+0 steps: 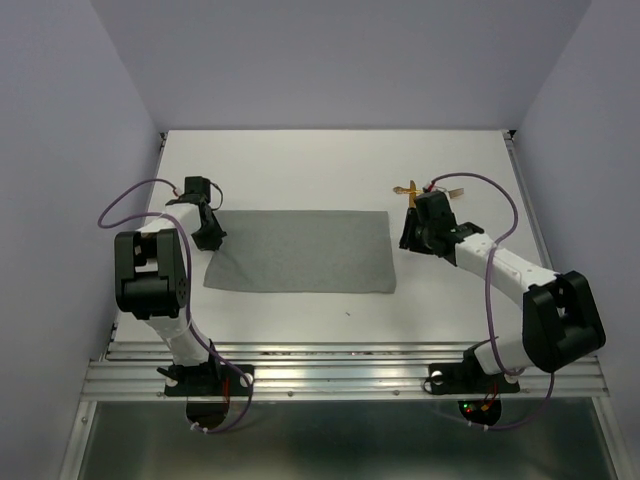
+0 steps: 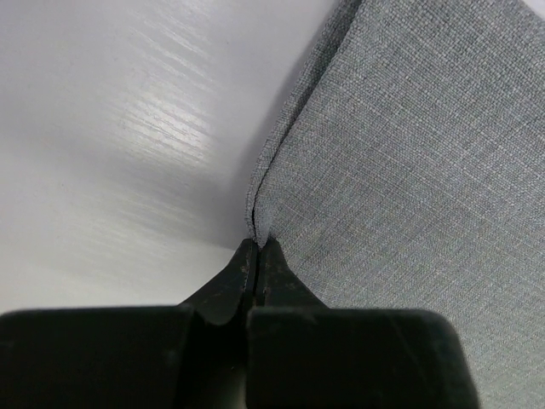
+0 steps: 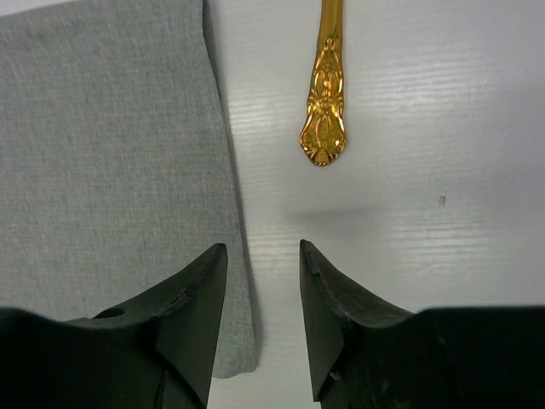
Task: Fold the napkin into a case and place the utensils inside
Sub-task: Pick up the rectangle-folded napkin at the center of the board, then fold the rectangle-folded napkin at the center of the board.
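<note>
The white desk fills the top view, with pale walls around it at 9, 12 and 3 o'clock. The grey napkin lies at the desk's middle as a wide oblong, long sides running from 9 to 3 o'clock. It lies flat over most of its area, and its near left corner is drawn out toward 7 o'clock.

The left arm rises from the near edge at 7 o'clock and bends over to the napkin's left end. The right arm reaches in from 5 o'clock toward the napkin's right end.

The left tool sits at the napkin's 10 o'clock corner. In the left wrist view the left tool has its jaws pressed together with no gap, and the napkin's edge runs straight into the tips, pinched there and lifted a little off the desk.

The right tool hangs at the napkin's 2 o'clock corner. In the right wrist view the right tool has its jaws apart and holds nothing. One finger stands over the napkin's edge and the other over bare desk.

The golden utensils lie on the desk at 12 o'clock from the right tool, apart from the napkin. The right wrist view shows one ornate handle end just beside the cloth's edge; whether it belongs to the fork cannot be told.
</note>
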